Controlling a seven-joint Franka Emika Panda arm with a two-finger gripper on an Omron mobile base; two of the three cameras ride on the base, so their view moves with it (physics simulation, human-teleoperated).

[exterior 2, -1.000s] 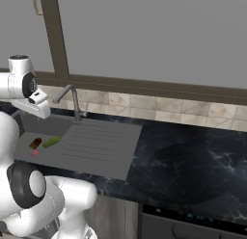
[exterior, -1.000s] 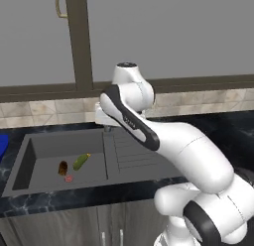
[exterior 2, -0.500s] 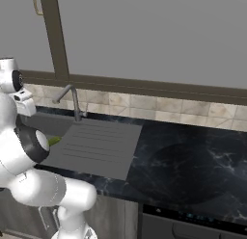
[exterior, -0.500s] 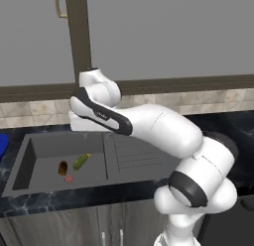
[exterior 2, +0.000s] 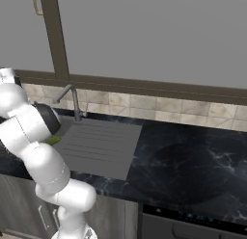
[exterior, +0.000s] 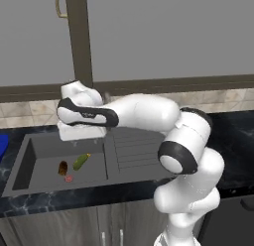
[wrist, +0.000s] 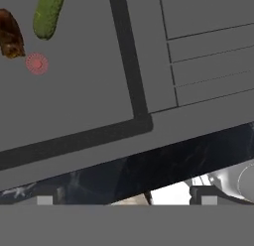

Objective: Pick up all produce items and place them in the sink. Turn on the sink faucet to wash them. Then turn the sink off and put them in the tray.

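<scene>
Both vegetables in the sink, arm swung left over them

My pincer hangs wide open, empty; in a second my arm has swung across the sink (exterior: 30, 160), cucumber (exterior: 81, 161) and brown piece (exterior: 63, 167) at 11 o'clock in hand view, ready for washing.

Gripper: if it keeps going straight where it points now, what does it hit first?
Likely the bare floor of the sink, near its front corner beside the drainboard. Depth is unclear. Both produce items lie off to the side.

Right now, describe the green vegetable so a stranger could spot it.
Look in the dark grey sink basin, left of its ribbed drainboard. The green vegetable lies on the basin floor, slim and bright green, beside a stubbier brown item.
</scene>
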